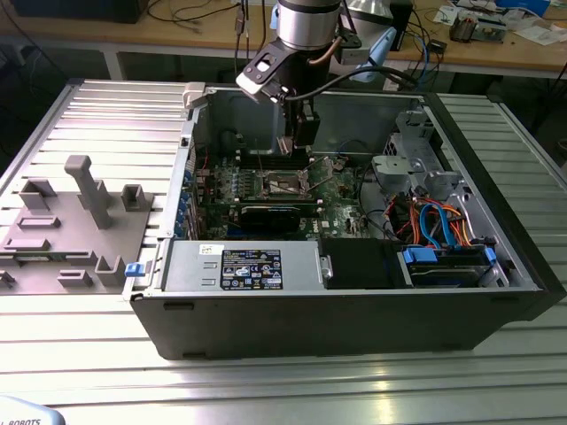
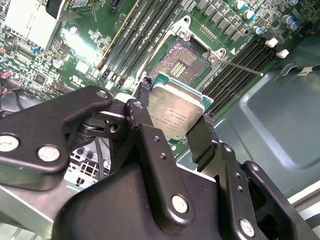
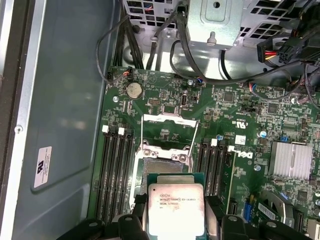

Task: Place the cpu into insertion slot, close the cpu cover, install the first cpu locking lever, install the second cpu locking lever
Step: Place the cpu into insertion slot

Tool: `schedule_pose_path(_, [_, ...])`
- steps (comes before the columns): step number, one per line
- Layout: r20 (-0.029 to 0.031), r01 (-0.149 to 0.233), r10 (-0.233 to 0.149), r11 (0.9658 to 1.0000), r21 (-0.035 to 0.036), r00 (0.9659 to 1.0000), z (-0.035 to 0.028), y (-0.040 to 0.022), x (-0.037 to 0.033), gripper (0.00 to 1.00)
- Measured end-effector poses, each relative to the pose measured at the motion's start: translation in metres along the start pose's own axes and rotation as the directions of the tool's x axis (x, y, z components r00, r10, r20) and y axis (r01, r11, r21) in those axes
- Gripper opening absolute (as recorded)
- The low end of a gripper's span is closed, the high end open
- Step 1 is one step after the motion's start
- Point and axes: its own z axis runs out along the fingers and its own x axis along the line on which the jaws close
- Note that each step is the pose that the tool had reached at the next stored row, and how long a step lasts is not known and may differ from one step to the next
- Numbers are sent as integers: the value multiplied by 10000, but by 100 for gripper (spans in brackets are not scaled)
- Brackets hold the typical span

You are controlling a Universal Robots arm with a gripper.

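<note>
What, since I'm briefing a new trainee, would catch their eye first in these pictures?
The silver-topped cpu pinched in the black gripper, held near the bare insertion slot on the green motherboard, draws the eye first. Beside the slot, the cpu cover stands swung open. In the exterior view, the arm reaches into an open computer case on a ribbed metal table.

The chip [image 2: 176, 114] has a dull silver top with a green rim. The gripper [image 2: 175, 106] is matte black. The circuit board [image 3: 165, 107] is green, with black memory slots [image 3: 116, 175]. The cables [image 1: 434, 219] are blue and orange.
</note>
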Motion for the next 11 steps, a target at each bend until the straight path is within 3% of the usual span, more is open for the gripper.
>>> schedule_pose_path(11, [3,-175,175,9998,-1,9998,0,0,0,54])
